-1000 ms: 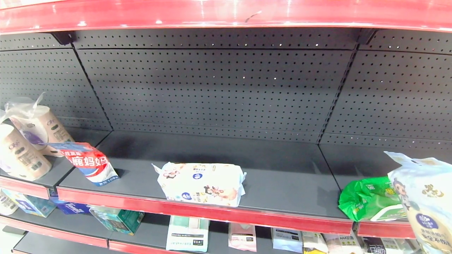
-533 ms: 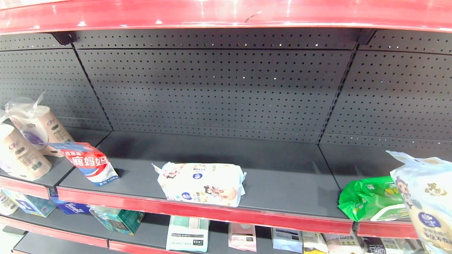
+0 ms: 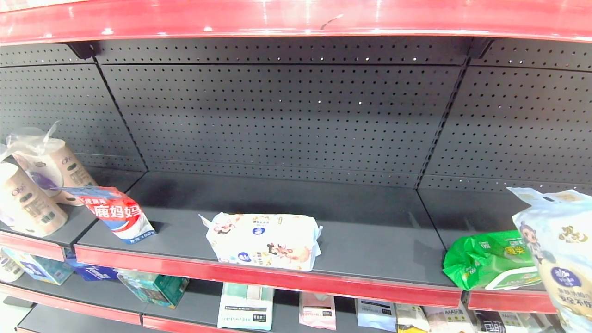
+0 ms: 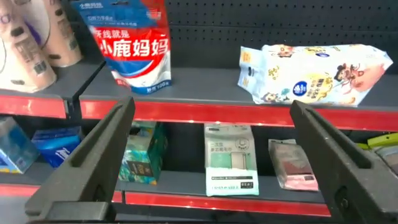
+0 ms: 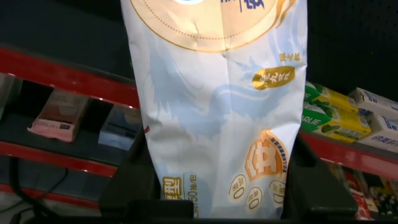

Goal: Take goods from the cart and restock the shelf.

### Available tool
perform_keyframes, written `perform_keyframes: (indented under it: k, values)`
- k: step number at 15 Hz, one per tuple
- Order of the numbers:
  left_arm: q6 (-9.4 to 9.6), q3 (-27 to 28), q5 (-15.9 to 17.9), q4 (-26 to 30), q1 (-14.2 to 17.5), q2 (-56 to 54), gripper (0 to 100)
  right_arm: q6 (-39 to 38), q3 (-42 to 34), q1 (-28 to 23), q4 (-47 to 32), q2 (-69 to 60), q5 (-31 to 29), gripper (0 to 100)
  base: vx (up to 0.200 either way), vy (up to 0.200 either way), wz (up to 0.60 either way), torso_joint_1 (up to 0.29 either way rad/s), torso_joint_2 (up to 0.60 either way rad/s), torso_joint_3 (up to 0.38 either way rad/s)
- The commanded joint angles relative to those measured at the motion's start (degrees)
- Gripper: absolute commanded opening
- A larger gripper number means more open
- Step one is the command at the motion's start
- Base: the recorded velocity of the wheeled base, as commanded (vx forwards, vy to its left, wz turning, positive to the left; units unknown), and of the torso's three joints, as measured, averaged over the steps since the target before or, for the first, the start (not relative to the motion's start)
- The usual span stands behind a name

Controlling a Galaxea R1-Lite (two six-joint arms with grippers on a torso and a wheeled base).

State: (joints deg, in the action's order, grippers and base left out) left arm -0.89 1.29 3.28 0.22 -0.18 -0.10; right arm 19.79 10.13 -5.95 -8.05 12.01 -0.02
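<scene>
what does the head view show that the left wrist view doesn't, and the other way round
Head view, not left wrist view: the green pack on the right section of the shelf, the pale bag held up at the right edge, and the red upper shelf edge.
Left wrist view, not head view: the left pincer, fingers wide open, facing the shelf.
Both: the paper rolls, the red-and-blue pouch, the white cartoon pack, plus the teal box and white-and-green pack one level below.
</scene>
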Motion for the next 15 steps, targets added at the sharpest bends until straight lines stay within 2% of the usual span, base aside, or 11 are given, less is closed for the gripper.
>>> perform_keyframes:
  k: [1,3,5,10,15]
  values:
    - [-0.08,-0.1,-0.1,0.0,0.0,0.1,100,0.3,0.5,0.0,0.1,2.1,-0.2,0,0.000,0.000,0.00,0.000,0.00,0.000]
    - [-2.27,-0.3,-0.5,-0.5,0.0,0.1,100,0.2,2.4,0.0,0.0,3.5,-0.2,0,0.000,0.000,0.00,0.000,0.00,0.000]
    - [-0.08,-0.9,-0.8,-0.6,0.0,0.1,100,0.2,2.4,0.1,0.1,3.5,0.0,0,0.000,0.000,0.00,0.000,0.00,0.000]
    - [0.10,-1.2,-1.1,-0.3,0.0,0.1,100,0.3,3.5,0.3,0.1,5.0,1.0,0,0.000,0.000,0.00,0.000,0.00,0.000]
    - [0.36,-1.2,-1.1,-0.3,0.0,0.1,100,1.8,5.2,4.3,0.8,13.0,2.7,0,0.000,0.000,0.00,0.000,0.00,0.000]
